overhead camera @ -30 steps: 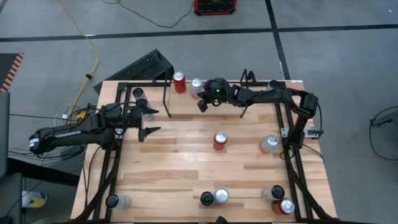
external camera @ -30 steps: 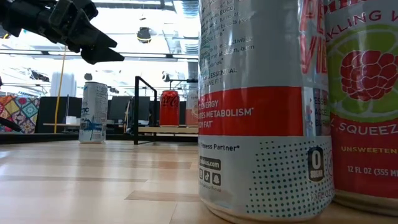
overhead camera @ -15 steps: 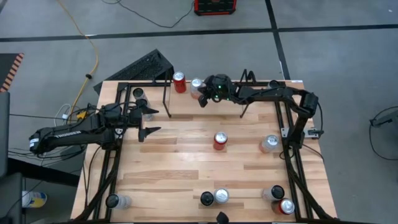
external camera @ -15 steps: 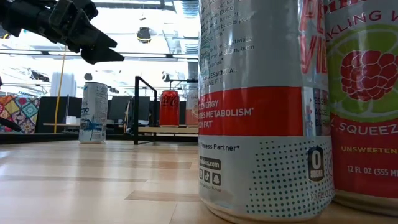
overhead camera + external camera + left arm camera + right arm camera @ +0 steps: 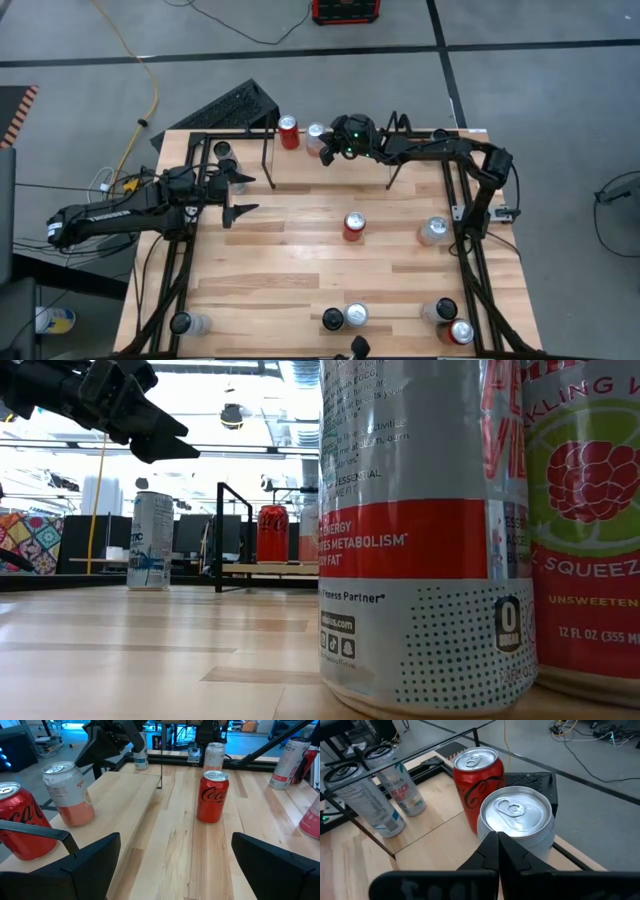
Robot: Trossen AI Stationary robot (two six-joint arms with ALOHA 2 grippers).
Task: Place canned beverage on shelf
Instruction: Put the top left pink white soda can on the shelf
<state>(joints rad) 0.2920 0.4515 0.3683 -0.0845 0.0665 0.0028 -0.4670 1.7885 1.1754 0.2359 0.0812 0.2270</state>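
The right gripper (image 5: 323,152) is positioned at the far edge of the light wooden plank table (image 5: 300,260), directly beside a silver aluminium can with a plain top (image 5: 316,135). In the right wrist view its jaws are pressed fully together, tips meeting just in front of the silver can (image 5: 516,822), and they hold nothing. A red cola can (image 5: 289,131) stands touching or just beside the silver can, on the side away from the right arm. Both cans stand upright on the low wooden shelf with a thin black wire frame (image 5: 268,152) at the far edge of the table.

The left gripper (image 5: 237,195) hovers above the table near its left side, jaws spread wide and empty. In the left wrist view, a second red cola can (image 5: 212,796) stands upright near the centre of the table, well ahead of the open jaws.

Further upright cans stand along the near edge; a white and red energy drink can (image 5: 420,530) fills the low view beside a green and pink sparkling water can (image 5: 585,520).
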